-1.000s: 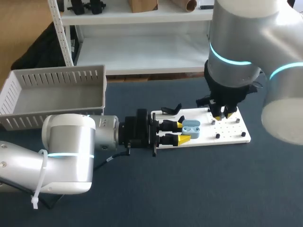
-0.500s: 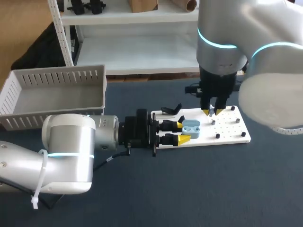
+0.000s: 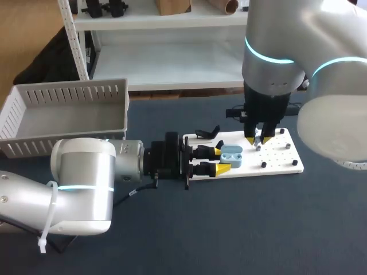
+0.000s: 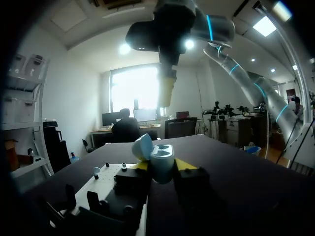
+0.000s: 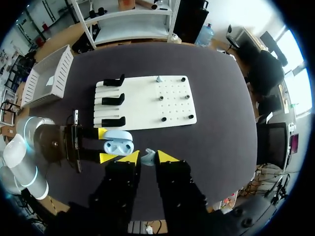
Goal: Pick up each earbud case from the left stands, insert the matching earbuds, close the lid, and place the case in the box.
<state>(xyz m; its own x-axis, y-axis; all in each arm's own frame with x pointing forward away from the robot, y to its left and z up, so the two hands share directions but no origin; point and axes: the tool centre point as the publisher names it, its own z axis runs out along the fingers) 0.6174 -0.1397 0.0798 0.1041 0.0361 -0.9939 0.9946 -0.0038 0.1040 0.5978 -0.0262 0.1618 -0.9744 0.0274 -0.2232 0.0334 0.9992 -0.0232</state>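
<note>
A light blue earbud case [image 3: 232, 155] with its lid open is held level over the white board [image 3: 287, 156], and my left gripper [image 3: 222, 160] is shut on its sides. The left wrist view has the case [image 4: 161, 161] between the yellow tips, lid [image 4: 142, 146] tipped back. My right gripper [image 3: 258, 139] hangs just right of and above the case, shut on a small pale earbud [image 5: 148, 158]. Seen from the right wrist, the case [image 5: 119, 146] lies slightly ahead of and beside that gripper [image 5: 148, 157], with my left gripper [image 5: 104, 145] around it.
A grey slotted box [image 3: 69, 112] stands at the table's back left. Three black stands [image 5: 112, 101] line the board's left part. Black pegs [image 3: 264, 164] dot its right part, and one peg carries a pale earbud [image 5: 158, 78]. Dark table surrounds the board.
My right arm has barely moved, staying close by the open case, carrying the earbud. The left arm and case have stayed put.
</note>
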